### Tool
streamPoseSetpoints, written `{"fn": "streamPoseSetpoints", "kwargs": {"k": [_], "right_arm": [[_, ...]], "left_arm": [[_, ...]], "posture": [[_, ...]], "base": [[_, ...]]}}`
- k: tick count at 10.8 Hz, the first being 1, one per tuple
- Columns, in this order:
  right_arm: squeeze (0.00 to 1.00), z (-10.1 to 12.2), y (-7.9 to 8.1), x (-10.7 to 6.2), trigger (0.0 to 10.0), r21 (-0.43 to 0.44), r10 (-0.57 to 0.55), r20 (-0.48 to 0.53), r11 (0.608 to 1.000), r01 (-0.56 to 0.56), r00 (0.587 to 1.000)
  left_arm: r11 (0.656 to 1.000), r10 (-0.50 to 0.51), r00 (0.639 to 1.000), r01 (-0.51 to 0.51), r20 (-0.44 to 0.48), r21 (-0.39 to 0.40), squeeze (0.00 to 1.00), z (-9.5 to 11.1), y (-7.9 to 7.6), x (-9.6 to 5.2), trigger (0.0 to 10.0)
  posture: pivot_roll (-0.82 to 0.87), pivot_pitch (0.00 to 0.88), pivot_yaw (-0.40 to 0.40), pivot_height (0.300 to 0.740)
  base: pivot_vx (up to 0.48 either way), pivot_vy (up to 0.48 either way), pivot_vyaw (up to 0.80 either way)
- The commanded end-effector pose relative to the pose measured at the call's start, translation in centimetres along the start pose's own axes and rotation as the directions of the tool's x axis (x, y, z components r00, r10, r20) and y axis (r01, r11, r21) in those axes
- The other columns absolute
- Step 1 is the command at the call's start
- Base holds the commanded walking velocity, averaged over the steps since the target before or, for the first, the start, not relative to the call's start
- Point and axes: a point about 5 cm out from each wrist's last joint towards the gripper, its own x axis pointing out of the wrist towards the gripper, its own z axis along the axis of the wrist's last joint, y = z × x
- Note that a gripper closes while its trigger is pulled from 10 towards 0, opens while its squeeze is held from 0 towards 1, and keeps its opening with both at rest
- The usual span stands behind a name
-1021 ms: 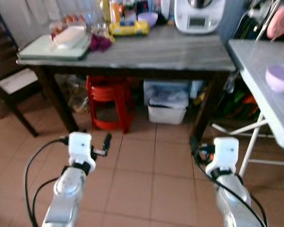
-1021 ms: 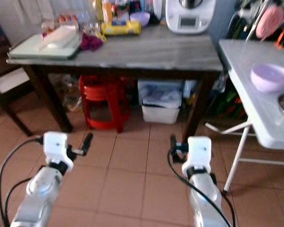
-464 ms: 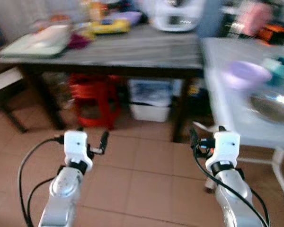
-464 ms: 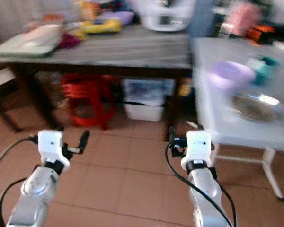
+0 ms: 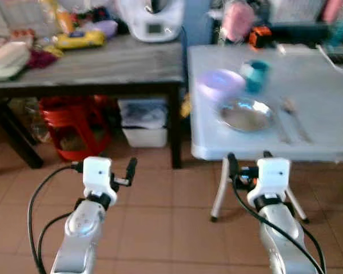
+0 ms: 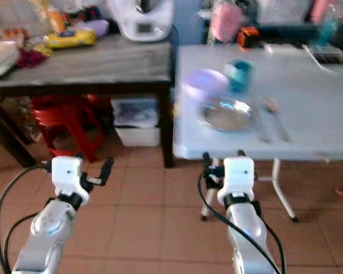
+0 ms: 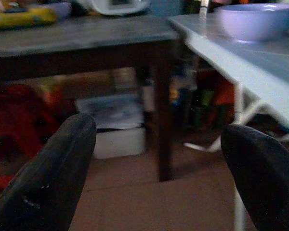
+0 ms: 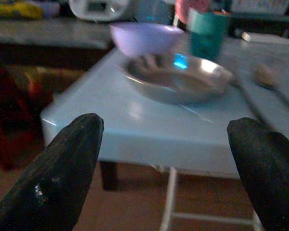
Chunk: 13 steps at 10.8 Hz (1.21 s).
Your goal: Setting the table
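A white folding table [image 5: 326,85] stands ahead on the right. On it sit a purple bowl [image 5: 220,83], a teal cup [image 5: 254,74], a metal plate [image 5: 246,114] and some cutlery [image 5: 291,114] beside the plate. My right gripper [image 5: 248,158] hangs open just before the table's near edge, higher than its top, with nothing in it. In the right wrist view the plate [image 8: 178,77] and bowl [image 8: 144,38] lie between its spread fingers [image 8: 62,178]. My left gripper [image 5: 103,164] is open and empty over the tiled floor, left of the white table.
A dark wooden table [image 5: 103,57] at the left carries a white appliance [image 5: 151,17], a yellow pack and other clutter. Under it stand a red stool [image 5: 74,123] and a white bin [image 5: 143,123]. The white table's metal legs [image 5: 220,188] rise right by my right arm.
The camera has swung to the right: the dark table has slid left and the white table with the dishes is now in front. Both arms keep the same pose, fingers apart.
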Motion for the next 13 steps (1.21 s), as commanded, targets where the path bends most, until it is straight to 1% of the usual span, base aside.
{"fn": "streamPoseSetpoints", "kwargs": {"k": [1, 3, 4, 6, 8, 9, 10, 12, 13], "right_arm": [[0.00, 0.4, 0.1, 0.2, 10.0, 0.004, 0.003, 0.016, 1.000, -0.003, 1.000], [0.00, 0.4, 0.1, 0.2, 10.0, -0.002, 0.006, 0.015, 1.000, -0.006, 1.000], [0.00, 0.4, 0.2, 0.2, 10.0, -0.006, 0.018, 0.015, 1.000, -0.018, 1.000], [0.00, 0.4, 0.3, 0.2, 10.0, -0.015, 0.033, 0.015, 0.999, -0.033, 0.999], [0.00, 0.4, 0.3, 0.2, 10.0, -0.020, 0.037, 0.014, 0.999, -0.037, 0.999], [0.00, 0.3, 0.3, 0.2, 10.0, -0.021, 0.039, 0.012, 0.999, -0.038, 0.999], [0.00, 0.3, 0.4, 0.2, 10.0, -0.021, 0.039, 0.011, 0.999, -0.039, 0.999], [0.00, 0.2, 0.6, 0.2, 10.0, -0.015, 0.037, 0.010, 0.999, -0.037, 0.999], [0.00, 0.2, 0.6, 0.2, 10.0, -0.013, 0.036, 0.009, 0.999, -0.036, 0.999]], "left_arm": [[1.000, 0.009, 1.000, -0.009, 0.007, 0.019, 0.00, 0.4, 0.4, 0.1, 10.0], [1.000, 0.021, 1.000, -0.021, 0.009, 0.005, 0.00, 0.3, 0.4, 0.1, 10.0], [1.000, 0.016, 1.000, -0.017, 0.019, 0.016, 0.00, 0.3, 0.4, 0.1, 10.0], [1.000, 0.021, 1.000, -0.020, 0.022, -0.010, 0.00, 0.3, 0.4, 0.1, 10.0], [1.000, 0.014, 1.000, -0.013, 0.024, -0.015, 0.00, 0.3, 0.3, 0.1, 10.0], [1.000, 0.004, 1.000, -0.003, 0.027, -0.023, 0.00, 0.3, 0.2, 0.1, 10.0], [0.999, -0.027, 0.999, 0.029, 0.044, -0.044, 0.00, 0.5, -0.1, 0.2, 10.0], [0.997, -0.057, 0.997, 0.059, 0.052, -0.054, 0.00, 0.7, -0.5, 0.2, 10.0], [0.996, -0.060, 0.997, 0.063, 0.053, -0.059, 0.00, 0.7, -0.5, 0.2, 10.0]], "posture": [[-0.18, 0.066, 0.077, 0.740], [-0.18, 0.063, 0.075, 0.740], [-0.18, 0.060, 0.073, 0.740], [-0.18, 0.061, 0.069, 0.740], [-0.18, 0.062, 0.069, 0.740], [-0.18, 0.062, 0.069, 0.740], [-0.18, 0.065, 0.073, 0.740], [-0.18, 0.067, 0.076, 0.740], [-0.18, 0.066, 0.077, 0.740]], "base": [[0.000, -0.409, 0.00], [0.000, 0.000, 0.00], [0.000, 0.000, 0.00], [0.000, 0.000, 0.00], [0.000, 0.000, 0.00], [0.000, 0.000, 0.00], [0.000, 0.000, 0.61], [0.289, 0.000, 0.54], [0.337, 0.000, 0.00]]}}
